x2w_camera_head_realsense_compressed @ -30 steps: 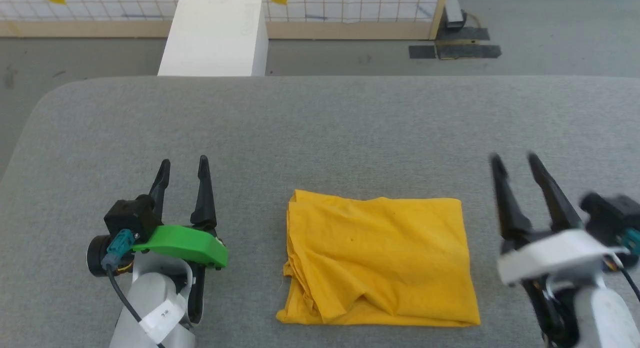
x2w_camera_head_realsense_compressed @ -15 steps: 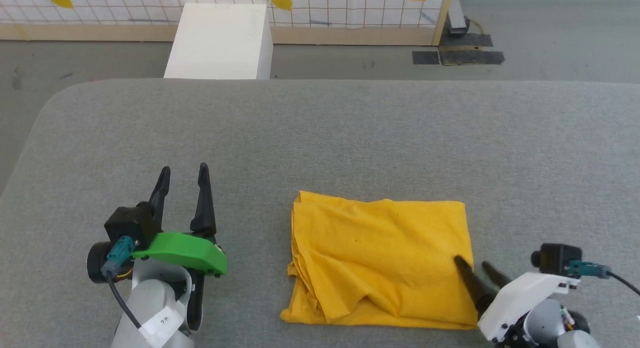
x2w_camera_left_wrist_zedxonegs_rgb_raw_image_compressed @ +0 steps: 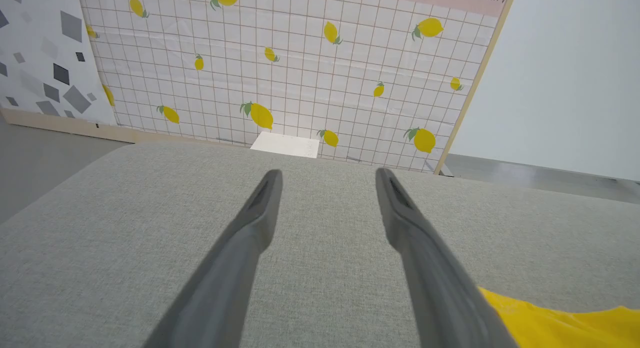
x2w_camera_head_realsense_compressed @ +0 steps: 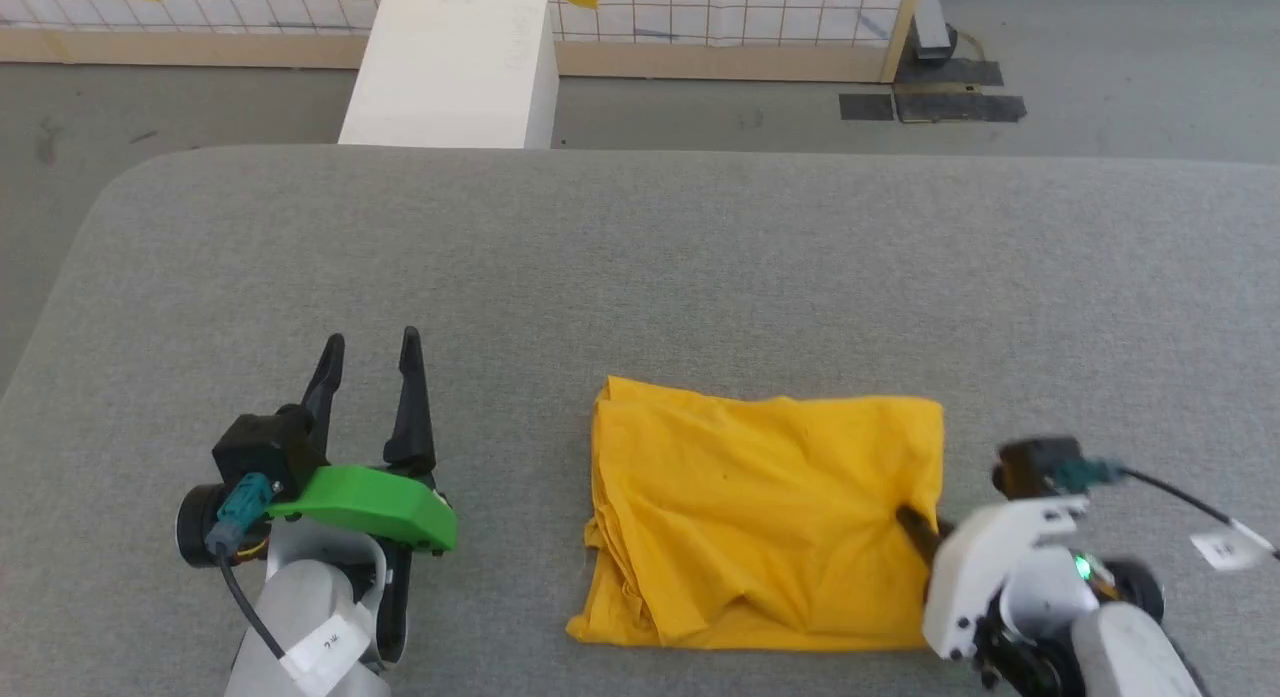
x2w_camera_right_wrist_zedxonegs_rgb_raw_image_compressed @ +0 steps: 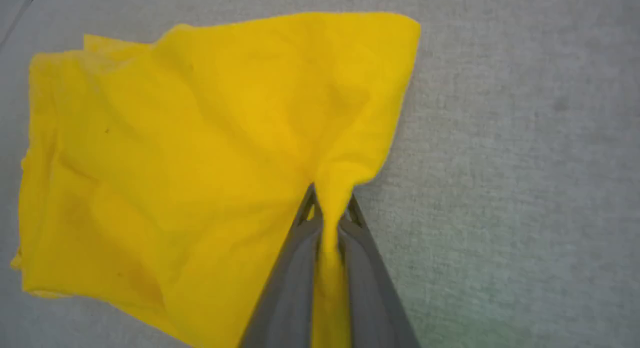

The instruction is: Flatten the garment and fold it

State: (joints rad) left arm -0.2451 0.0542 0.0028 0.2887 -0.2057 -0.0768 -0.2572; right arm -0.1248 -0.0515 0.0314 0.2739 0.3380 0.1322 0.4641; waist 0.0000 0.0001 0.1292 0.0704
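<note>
Lying at 6 o'clock, the garment (x2w_camera_head_realsense_compressed: 760, 517), judged soft and light, is clamped at its 3 o'clock edge by the right gripper (x2w_camera_right_wrist_zedxonegs_rgb_raw_image_compressed: 327, 203); the left gripper (x2w_camera_head_realsense_compressed: 368, 352) is spread, empty.

- Garment (x2w_camera_head_realsense_compressed: 765, 517): mustard yellow, plain on the visible faces.
- Padded surface (x2w_camera_head_realsense_compressed: 640, 257): light grey weave.
- Backdrop (x2w_camera_left_wrist_zedxonegs_rgb_raw_image_compressed: 300, 63): white, thin brown grid, yellow lemons with green leaves.
- Left gripper (x2w_camera_head_realsense_compressed: 371, 337): black fingers (x2w_camera_head_realsense_compressed: 408, 397), green bracket (x2w_camera_head_realsense_compressed: 375, 502).
- Right gripper (x2w_camera_right_wrist_zedxonegs_rgb_raw_image_compressed: 330, 198): dark fingers (x2w_camera_right_wrist_zedxonegs_rgb_raw_image_compressed: 287, 283), white housing (x2w_camera_head_realsense_compressed: 985, 567).
- Box (x2w_camera_head_realsense_compressed: 450, 72): white.

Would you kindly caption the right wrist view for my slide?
Right gripper pinching an edge of the yellow garment on a grey surface.
</note>
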